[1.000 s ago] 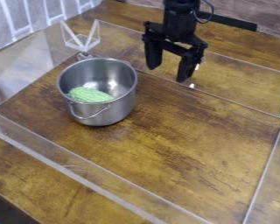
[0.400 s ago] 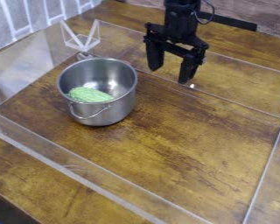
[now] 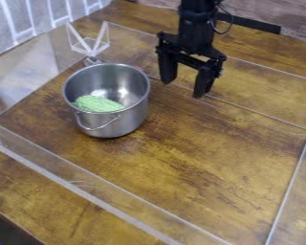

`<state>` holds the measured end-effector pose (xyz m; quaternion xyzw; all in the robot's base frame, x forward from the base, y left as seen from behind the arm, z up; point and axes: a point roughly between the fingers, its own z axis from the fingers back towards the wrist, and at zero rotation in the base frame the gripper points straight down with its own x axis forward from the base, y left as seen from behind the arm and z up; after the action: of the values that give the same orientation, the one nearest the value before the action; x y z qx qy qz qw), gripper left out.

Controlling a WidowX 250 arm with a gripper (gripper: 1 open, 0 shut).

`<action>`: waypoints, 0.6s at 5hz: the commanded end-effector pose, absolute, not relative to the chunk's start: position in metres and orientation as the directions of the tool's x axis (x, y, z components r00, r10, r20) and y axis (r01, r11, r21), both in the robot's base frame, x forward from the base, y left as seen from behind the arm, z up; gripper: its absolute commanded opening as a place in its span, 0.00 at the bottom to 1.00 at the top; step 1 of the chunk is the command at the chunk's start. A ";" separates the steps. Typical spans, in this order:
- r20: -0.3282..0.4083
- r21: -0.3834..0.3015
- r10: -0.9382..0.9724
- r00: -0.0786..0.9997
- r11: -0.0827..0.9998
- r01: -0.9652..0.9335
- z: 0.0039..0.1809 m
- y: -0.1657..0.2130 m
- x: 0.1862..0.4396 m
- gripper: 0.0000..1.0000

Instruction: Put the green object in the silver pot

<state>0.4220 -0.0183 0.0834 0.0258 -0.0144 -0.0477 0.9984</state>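
In the camera view, you have the green object (image 3: 98, 102) lying flat on the floor of the silver pot (image 3: 108, 98), a little toward the pot's left side, so by the look of it the placing is done. The pot stands upright on the wooden tabletop (image 3: 194, 163), its small looped handle facing the near edge. Your gripper (image 3: 187, 78) hangs well apart from the pot, up and to the right of it, fingers spread and pointing down with nothing between them.

If you had to take the green object again, judge it as light and soft — its bumpy surface should give under the fingers rather than slip. Take it across its narrow width, near the middle, with a gentle squeeze; the pot's straight steel wall sits close beside it and leaves little room on the left.

Clear panels with a faint edge run around the work area — keep the arm inside them.
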 end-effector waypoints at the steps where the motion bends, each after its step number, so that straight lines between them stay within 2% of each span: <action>1: 0.109 0.069 -0.117 0.987 0.991 0.110 0.119 -0.027 0.429 1.00; 3: 0.114 0.068 -0.117 0.987 0.992 0.110 0.125 -0.023 0.432 1.00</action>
<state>0.4261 -0.0212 0.0960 0.0319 -0.0199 -0.0568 0.9977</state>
